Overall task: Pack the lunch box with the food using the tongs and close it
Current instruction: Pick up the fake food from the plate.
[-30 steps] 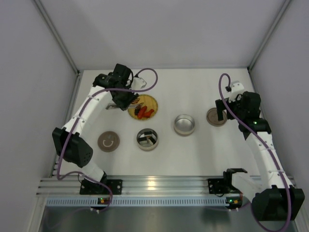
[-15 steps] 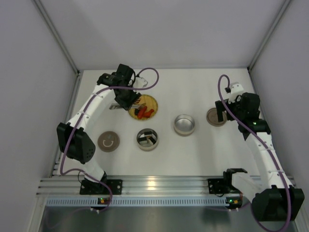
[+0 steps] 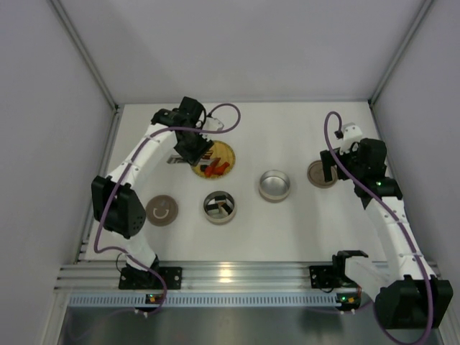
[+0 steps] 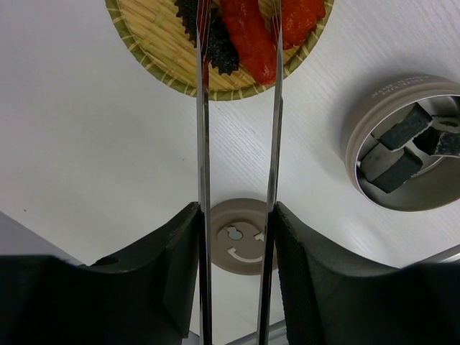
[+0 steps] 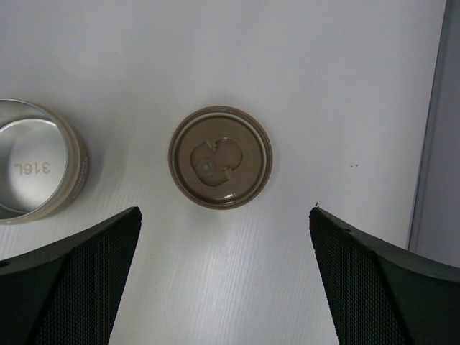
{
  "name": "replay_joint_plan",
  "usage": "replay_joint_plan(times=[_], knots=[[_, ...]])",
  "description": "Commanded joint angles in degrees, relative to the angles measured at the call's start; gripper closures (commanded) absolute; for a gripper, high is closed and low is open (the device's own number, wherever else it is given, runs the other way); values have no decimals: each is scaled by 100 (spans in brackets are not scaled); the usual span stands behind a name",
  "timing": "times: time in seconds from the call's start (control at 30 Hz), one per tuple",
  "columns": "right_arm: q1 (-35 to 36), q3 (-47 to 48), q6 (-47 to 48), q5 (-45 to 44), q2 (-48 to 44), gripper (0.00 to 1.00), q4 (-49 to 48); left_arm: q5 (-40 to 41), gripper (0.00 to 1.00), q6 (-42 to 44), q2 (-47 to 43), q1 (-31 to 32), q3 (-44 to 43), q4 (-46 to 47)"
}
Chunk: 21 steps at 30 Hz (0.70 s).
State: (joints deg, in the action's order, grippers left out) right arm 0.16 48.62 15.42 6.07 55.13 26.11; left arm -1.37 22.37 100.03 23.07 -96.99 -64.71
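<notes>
My left gripper is shut on the silver tongs, one thin arm against each finger. The tongs' arms stand apart, and their tips reach over the yellow woven plate. One red-orange piece lies between the tips, next to a dark-wrapped piece. From above, the left gripper hangs at the plate's left edge. One round lunch box tin holds dark-wrapped sushi pieces. My right gripper is open over a brown lid, holding nothing.
An empty steel tin stands mid-table, right of the filled tin. A second brown lid lies front left. The other lid sits at the right, near the side wall. The grey end of the tongs shows left of the plate.
My left arm has swung right, bringing the gripper and tongs closer over the plate, and the tongs' arms have spread slightly. The right arm has not moved.
</notes>
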Motion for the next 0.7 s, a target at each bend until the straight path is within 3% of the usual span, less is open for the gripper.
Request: replay_joint_plan(times=[0.0,0.67], knots=[[36,-2,-4,0,-29,1,-159,75,52,-128,174,13,-294,239],[45,-37,49,-88,15,1,-238,49,52,-75,737,13,-593,64]])
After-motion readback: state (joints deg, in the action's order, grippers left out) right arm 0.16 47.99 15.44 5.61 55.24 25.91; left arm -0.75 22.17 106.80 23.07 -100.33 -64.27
